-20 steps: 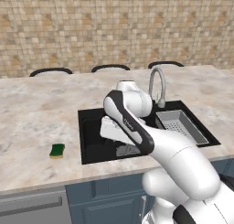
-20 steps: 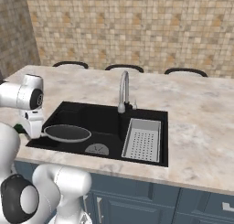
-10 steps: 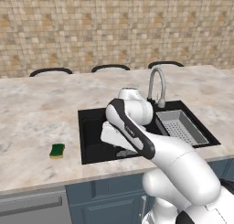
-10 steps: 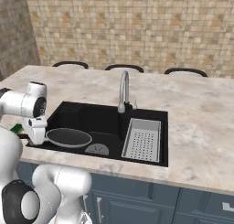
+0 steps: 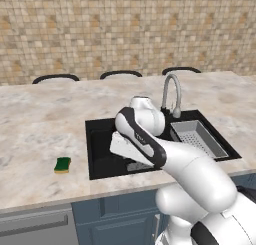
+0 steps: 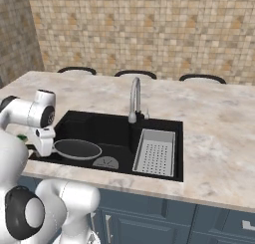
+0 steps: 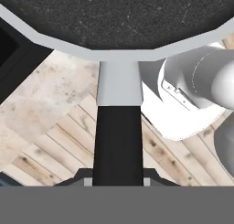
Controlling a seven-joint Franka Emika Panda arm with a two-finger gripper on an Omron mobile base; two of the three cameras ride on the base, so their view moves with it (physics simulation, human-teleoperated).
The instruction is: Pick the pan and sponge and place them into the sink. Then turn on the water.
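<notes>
Hand view: gripper (image 7: pixel 118 182) clamps pan (image 7: pixel 114 17) handle.

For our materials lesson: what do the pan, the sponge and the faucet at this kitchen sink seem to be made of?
Pan: probably metal with a dark non-stick coating, judging by its matte speckled black surface and pale grey rim.
Sponge: likely soft foam, a dull green top over a yellow layer.
Faucet: seemingly polished steel or chrome, silver with a soft sheen.

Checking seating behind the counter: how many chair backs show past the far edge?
3: one at the left, one in the middle, one at the right behind the faucet. More may sit outside the frame.
</notes>
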